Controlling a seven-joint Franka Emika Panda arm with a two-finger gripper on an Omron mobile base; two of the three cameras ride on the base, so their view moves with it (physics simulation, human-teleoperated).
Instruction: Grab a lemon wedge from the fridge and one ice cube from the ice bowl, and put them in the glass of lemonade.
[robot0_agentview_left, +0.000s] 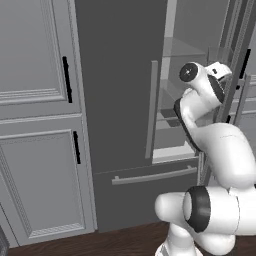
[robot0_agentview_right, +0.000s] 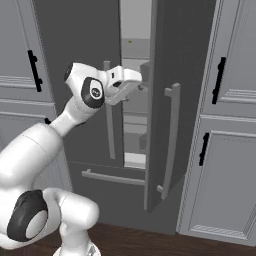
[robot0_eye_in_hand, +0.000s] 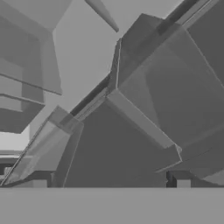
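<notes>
Narrow fridge (robot0_agentview_right: 135, 125) door gap, gripper (robot0_agentview_right: 142, 80) at right door's edge

The fridge (robot0_agentview_left: 120, 100) looks dark grey, smooth and matt. Its bar handles (robot0_agentview_left: 153, 110) look like pale dull metal. The floor (robot0_agentview_left: 115, 242) looks like dark wood.

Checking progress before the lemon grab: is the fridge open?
Partly open: the fridge's right door stands ajar, pale shelves showing.
</notes>
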